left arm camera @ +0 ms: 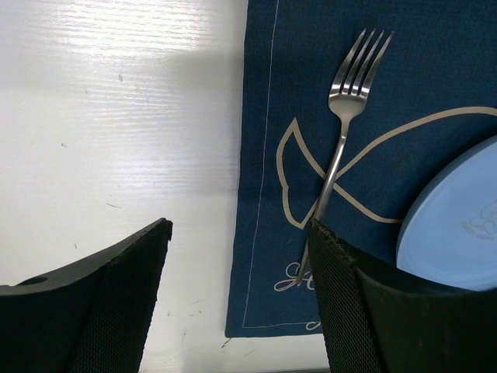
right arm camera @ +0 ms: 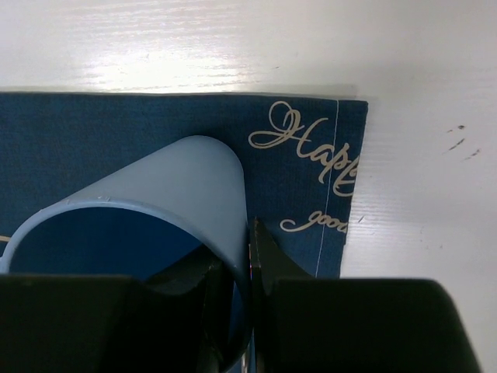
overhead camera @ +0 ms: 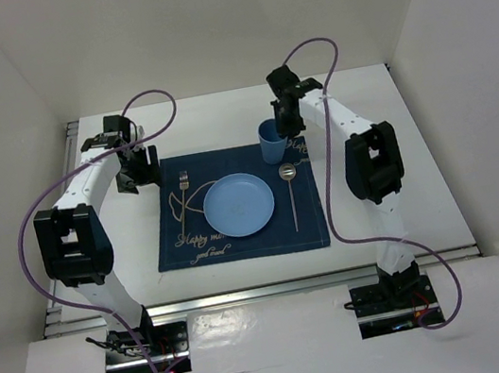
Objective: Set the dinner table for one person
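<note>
The white dinner table (overhead camera: 211, 126) carries a navy placemat (overhead camera: 250, 244). On the mat lie a light blue plate (overhead camera: 238, 205), a fork (overhead camera: 183, 190) to its left and a spoon (overhead camera: 289, 189) to its right. A blue cup (overhead camera: 271, 144) is at the mat's far right corner. My right gripper (overhead camera: 289, 122) is shut on the cup's rim (right arm camera: 178, 179), one finger inside and one outside, in the right wrist view (right arm camera: 237, 256). My left gripper (overhead camera: 137, 172) is open and empty above the mat's left edge (left arm camera: 241, 229), close to the fork (left arm camera: 342, 132).
Aluminium rails run along the table's left edge (overhead camera: 71, 149) and near edge (overhead camera: 267, 289). White walls close in the back and both sides. Purple cables loop above both arms. Bare tabletop (left arm camera: 116, 116) lies left of the mat, and more (right arm camera: 419, 155) right of it.
</note>
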Controlling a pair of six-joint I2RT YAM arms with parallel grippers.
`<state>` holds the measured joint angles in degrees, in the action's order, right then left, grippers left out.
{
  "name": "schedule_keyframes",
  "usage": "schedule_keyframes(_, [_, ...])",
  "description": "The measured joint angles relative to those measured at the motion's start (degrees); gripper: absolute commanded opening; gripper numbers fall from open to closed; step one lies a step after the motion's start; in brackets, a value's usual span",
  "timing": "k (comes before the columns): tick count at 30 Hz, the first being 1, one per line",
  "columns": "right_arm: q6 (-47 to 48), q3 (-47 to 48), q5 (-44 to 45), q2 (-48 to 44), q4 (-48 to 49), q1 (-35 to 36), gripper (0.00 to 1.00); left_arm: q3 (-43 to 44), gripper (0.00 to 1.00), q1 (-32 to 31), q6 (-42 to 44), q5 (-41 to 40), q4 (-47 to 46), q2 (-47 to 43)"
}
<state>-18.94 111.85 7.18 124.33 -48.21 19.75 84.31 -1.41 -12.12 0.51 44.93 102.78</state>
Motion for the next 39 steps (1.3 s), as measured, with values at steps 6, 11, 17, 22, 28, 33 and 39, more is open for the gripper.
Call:
schedule_keyframes(6, [1.3, 0.4, -1.2, 0.9, 0.7, 0.0, 0.7, 0.0, 0.78, 0.0, 0.0, 0.1, 0.0, 0.0])
schedule_keyframes(11, [2.4, -0.9, -1.7, -0.3, 3.2, 0.0, 0.79, 0.0, 0.78, 0.0, 0.0, 0.0, 0.0, 0.0])
schedule_keyframes(17, [4.1, -2.5, -0.7, -8.9, 6.0, -0.3, 0.99, 0.0, 0.78, 0.0, 0.2, 0.0, 0.0, 0.0])
schedule_keyframes(22, [3.2, -9.9, -2.3, -26.0, 5.6, -4.6, 1.0, 0.0, 0.8, 0.7, 0.4, -0.3, 0.0, 0.0])
schedule_keyframes(28, [-1.8, -30.3, 0.1, -41.4, 0.9, -17.2, 1.0, 0.9, 0.8, 4.8, 2.4, -0.4, 2.1, 0.0])
schedule_keyframes(33, [-4.4, -46.4, 1.2, -50.8, -5.7, -25.2, 1.0, 1.5, 0.8, 12.5, 5.4, -3.2, 3.0, -0.5])
schedule_keyframes(39, [-4.5, -46.8, -1.2, -62.7, -6.6, -25.9, 1.0, -3.5, 0.8, 23.1, 10.1, -6.2, 2.5, -7.2])
